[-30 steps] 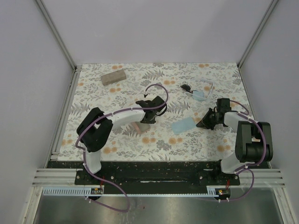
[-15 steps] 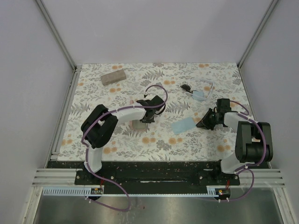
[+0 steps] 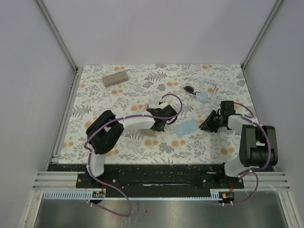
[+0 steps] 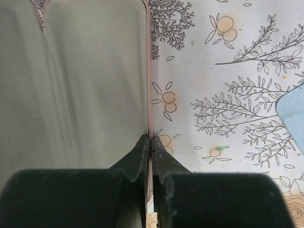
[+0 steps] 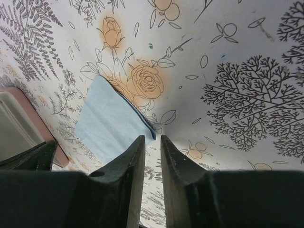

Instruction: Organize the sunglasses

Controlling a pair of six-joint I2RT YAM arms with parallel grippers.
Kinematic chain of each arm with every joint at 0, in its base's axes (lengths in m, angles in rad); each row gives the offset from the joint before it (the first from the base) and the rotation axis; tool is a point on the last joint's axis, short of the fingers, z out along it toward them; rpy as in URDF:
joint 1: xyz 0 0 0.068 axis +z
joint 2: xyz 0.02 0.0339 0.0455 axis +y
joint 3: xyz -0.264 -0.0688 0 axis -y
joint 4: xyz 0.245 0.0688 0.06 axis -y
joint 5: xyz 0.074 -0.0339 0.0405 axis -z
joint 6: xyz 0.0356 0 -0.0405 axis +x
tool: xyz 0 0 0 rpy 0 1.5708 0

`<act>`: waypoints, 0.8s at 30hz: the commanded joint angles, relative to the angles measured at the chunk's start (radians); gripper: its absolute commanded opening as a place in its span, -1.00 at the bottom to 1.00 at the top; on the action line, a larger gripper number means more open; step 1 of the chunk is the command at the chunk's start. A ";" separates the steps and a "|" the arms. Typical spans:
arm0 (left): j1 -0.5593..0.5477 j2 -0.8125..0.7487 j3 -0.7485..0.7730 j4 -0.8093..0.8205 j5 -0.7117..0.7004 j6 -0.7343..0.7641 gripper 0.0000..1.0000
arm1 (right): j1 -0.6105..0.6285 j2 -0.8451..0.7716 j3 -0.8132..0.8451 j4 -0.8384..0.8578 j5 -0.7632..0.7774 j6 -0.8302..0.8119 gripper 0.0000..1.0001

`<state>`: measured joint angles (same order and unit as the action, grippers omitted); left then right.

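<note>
My left gripper (image 4: pixel 151 142) is pressed together on the thin pink rim of the open case (image 4: pixel 95 85). I take that pinch to be for steadying or dragging the case, so that a pair can go into its pale lining. The right gripper (image 5: pixel 152 142) hangs low over the flowered table (image 3: pixel 118 102) with only a narrow slit between its fingers and nothing in it. It points at the near blue cloth (image 5: pixel 111 121) (probably waiting its turn).

Both sunglasses lie at the far right of the table, well apart from either gripper. The black pair (image 3: pixel 190 89) is just beside the white pair (image 3: pixel 212 88), which rests next to a second blue cloth (image 3: pixel 203 97). The tan case (image 3: pixel 115 78) sits far left.

From above, my left arm covers most of the pink case, so I can't judge how wide it gapes. The white frame is too faint for me to tell whether it is folded.
</note>
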<state>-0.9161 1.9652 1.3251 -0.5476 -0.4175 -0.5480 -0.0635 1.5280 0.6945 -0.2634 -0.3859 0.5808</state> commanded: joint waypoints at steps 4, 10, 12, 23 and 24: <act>-0.012 -0.025 0.046 0.018 0.019 0.017 -0.69 | 0.010 -0.023 -0.004 0.023 -0.013 -0.009 -0.39; -0.012 -0.075 0.039 0.054 0.080 0.049 -0.33 | 0.033 0.034 0.033 0.003 -0.007 -0.012 -0.41; -0.015 -0.094 0.036 0.064 0.088 0.049 -0.32 | 0.044 0.043 0.042 -0.007 0.002 -0.013 -0.42; -0.110 -0.201 -0.010 0.162 0.092 0.134 -0.32 | 0.059 0.009 0.040 -0.019 0.041 -0.015 -1.00; -0.121 -0.197 -0.010 0.176 0.101 0.144 -0.32 | 0.059 -0.009 0.033 -0.020 0.050 -0.016 -1.00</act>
<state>-0.9894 1.8057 1.3262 -0.4675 -0.3485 -0.4664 -0.0128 1.5753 0.7227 -0.2676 -0.3786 0.5800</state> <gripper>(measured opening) 0.341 0.019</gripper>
